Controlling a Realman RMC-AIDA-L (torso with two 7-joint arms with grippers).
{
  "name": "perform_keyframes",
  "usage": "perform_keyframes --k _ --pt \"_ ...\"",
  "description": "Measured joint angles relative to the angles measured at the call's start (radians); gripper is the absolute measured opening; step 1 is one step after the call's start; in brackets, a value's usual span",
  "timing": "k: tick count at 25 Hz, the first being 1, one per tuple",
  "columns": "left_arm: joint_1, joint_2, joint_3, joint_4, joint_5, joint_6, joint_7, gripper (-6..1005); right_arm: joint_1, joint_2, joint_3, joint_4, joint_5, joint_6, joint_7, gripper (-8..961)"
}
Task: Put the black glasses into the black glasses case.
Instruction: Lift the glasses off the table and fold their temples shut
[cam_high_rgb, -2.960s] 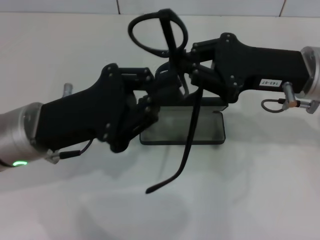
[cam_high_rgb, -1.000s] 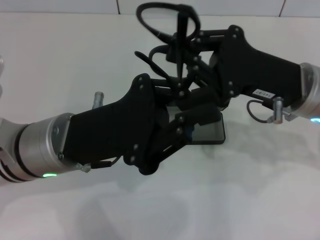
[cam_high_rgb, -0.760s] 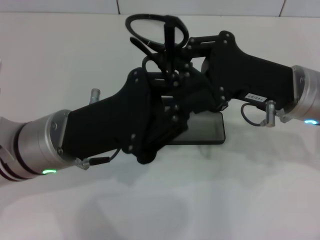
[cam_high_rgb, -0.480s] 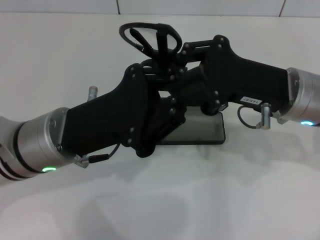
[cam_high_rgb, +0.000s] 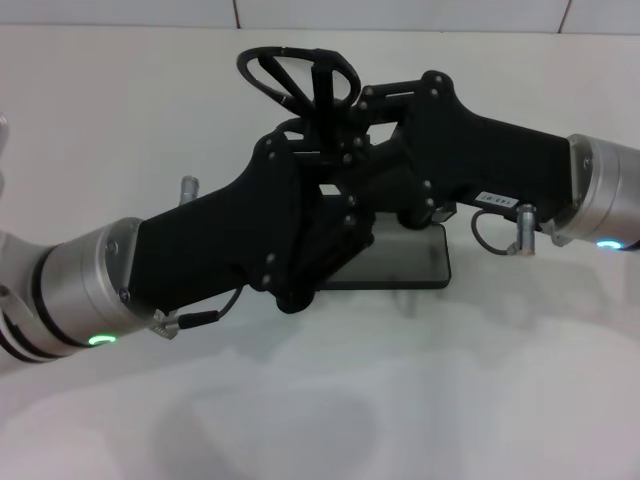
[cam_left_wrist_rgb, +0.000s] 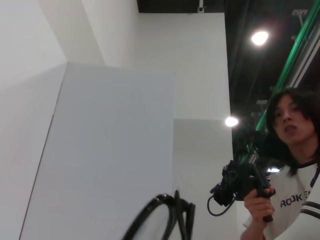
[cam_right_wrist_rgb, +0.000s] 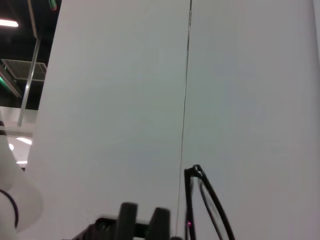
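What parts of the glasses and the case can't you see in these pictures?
- Head view: the two grippers hide the lower part of the black glasses; only the lens rims above them show.
- Head view: the left gripper and right gripper overlap, so their fingertips cannot be made out.
- Head view: the arms cover most of the black glasses case; only one end shows.
- Left and right wrist views: the lower edge cuts off the glasses; no case appears.
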Motion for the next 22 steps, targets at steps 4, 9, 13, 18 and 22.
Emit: perform_keyframes --k 4,9,13,18,22 --pt "0.003 0.001 0.007 0.000 0.004 0.000 0.000 145 -0.005 0.000 0.005 0.000 0.005 0.000 -0.007 137" --pt "0.004 0.001 0.009 0.000 0.006 0.002 0.002 145 -0.006 0.000 0.006 0.000 0.017 0.000 -0.009 139" --pt "0.007 0.001 0.009 0.000 0.006 0.003 0.005 145 -0.006 0.000 0.002 0.000 0.017 0.002 -0.009 141" --pt "0.007 0.001 0.005 -0.002 0.007 0.001 0.006 146 -0.002 0.000 -0.007 -0.001 0.012 0.003 -0.007 142" --pt "0.007 0.001 0.003 -0.004 0.008 0.000 0.007 146 0.000 0.000 -0.021 -0.001 0.013 0.007 -0.007 144"
